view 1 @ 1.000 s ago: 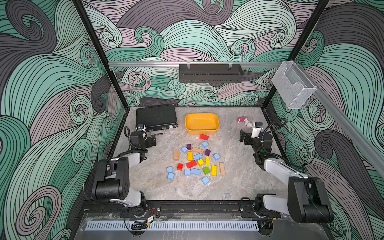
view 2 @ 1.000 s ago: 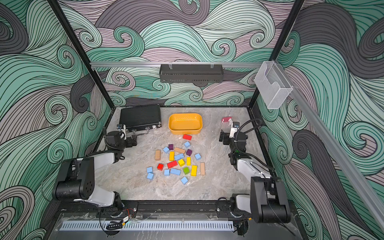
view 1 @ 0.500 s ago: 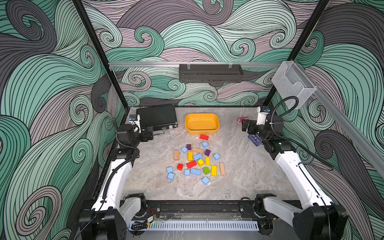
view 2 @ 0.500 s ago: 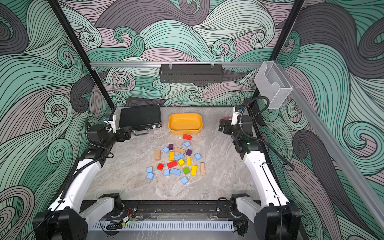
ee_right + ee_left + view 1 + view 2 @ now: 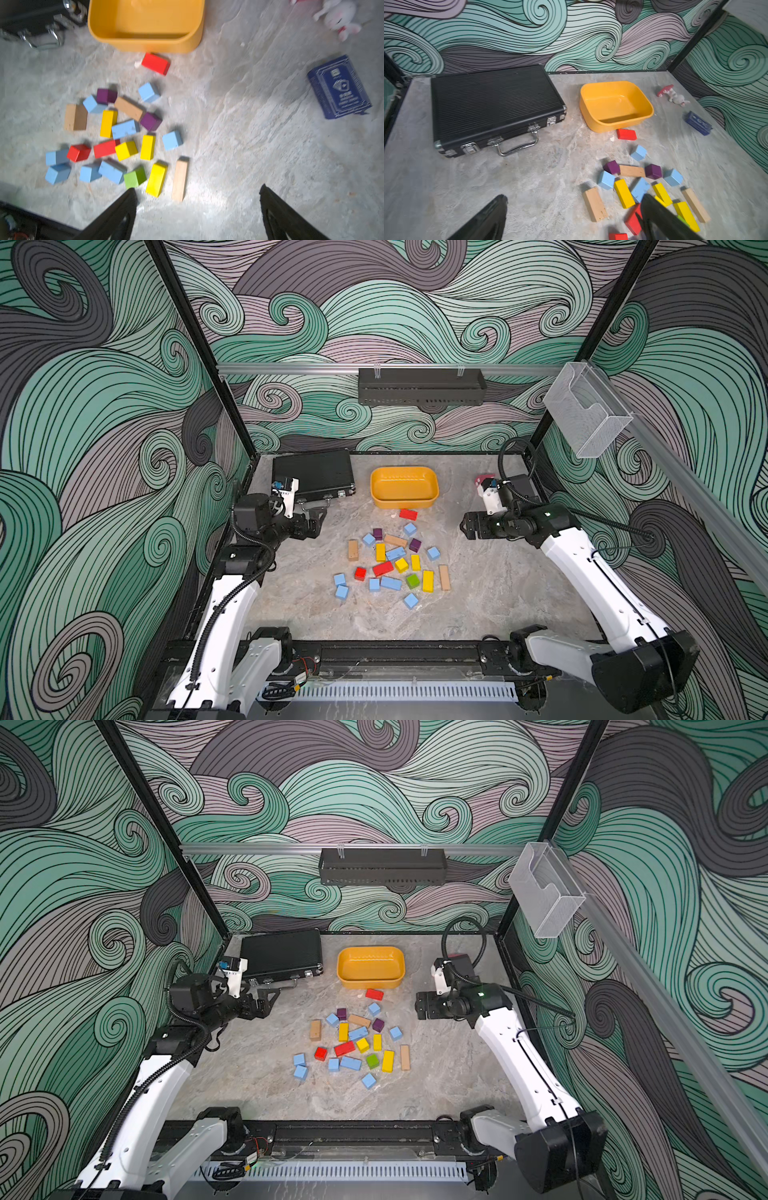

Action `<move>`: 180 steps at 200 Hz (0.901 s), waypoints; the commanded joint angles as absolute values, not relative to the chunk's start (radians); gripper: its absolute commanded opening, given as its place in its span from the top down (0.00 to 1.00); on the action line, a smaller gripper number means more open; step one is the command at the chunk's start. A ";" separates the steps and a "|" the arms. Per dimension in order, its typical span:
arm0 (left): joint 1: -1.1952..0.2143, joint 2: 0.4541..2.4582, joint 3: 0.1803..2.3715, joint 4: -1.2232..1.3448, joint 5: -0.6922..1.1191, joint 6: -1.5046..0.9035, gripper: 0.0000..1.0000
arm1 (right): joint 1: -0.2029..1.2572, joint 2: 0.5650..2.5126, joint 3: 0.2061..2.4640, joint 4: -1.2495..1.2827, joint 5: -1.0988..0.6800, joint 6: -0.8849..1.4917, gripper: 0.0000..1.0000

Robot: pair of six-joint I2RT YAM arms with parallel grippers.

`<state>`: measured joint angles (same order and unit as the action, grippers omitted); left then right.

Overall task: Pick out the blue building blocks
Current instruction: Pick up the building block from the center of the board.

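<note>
While my left end effector (image 5: 318,522) and right end effector (image 5: 467,526) are hanging released and empty, I am judging the small matte light-blue building blocks (image 5: 390,583), lying scattered on the grey marbled table (image 5: 498,593) between them, as light, rigid and grippy. I am planning on pinching opposite flat faces.

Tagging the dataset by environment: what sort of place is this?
Probably a lab robot cell: wave-print enclosure walls on a black frame, two white arms mounted at the tabletop edge, scattered toy blocks.

White arm links (image 5: 582,560), black joints (image 5: 253,514), black corrugated cables (image 5: 217,614), black jaws.
</note>
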<state>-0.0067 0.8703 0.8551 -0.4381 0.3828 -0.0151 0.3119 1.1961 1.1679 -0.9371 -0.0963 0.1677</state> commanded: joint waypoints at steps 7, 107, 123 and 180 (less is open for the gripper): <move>-0.044 0.839 0.851 -0.500 0.467 -0.007 0.01 | 0.382 1.198 1.141 -1.068 -0.107 0.199 0.11; -0.224 0.788 0.693 -0.371 0.485 -0.095 0.02 | 0.528 1.364 1.052 -0.861 -0.117 0.264 0.19; -0.257 0.793 0.672 -0.346 0.466 -0.098 0.02 | 0.541 1.400 1.051 -0.816 -0.094 0.267 0.20; -0.308 0.848 0.629 -0.258 0.448 -0.106 0.01 | 0.560 1.523 1.066 -0.707 -0.026 0.265 0.26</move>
